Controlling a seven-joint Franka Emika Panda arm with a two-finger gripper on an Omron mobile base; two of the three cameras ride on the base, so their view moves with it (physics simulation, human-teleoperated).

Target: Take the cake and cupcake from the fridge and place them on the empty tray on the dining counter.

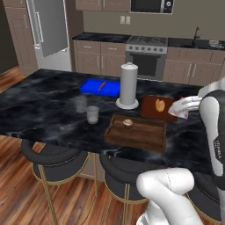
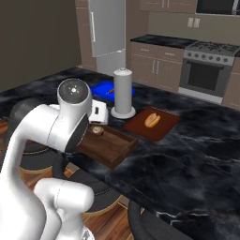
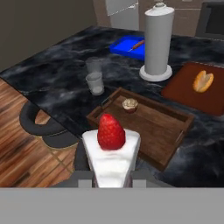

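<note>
Fingers well apart, the gripper (image 3: 112,177) clamps the cake (image 3: 111,153) at its base, the white wedge-shaped slice standing upright between the two dark tips with its red topping uppermost. Seen from the hand, the slice hangs in the air short of the near edge of the dining counter (image 3: 52,74), above a black stool (image 3: 43,127) and wood floor. Beyond it on the black marbled top lies the tray (image 3: 144,122), dark brown wood with a low rim, and in its far left corner sits the cupcake (image 3: 130,105), small, round and brown with a paler top. Just left of the tray stand two clear glasses (image 3: 95,83), one behind the other. Farther back, a reddish-brown board (image 3: 192,94) carries a piece of bread (image 3: 203,81), a tall grey paper towel holder (image 3: 157,41) rises on its round base, and a bright blue tray (image 3: 127,46) holds a thin orange-red item. From the left base view, the silver-grey fridge (image 1: 48,30) stands against the far wall, well apart from the counter.
</note>
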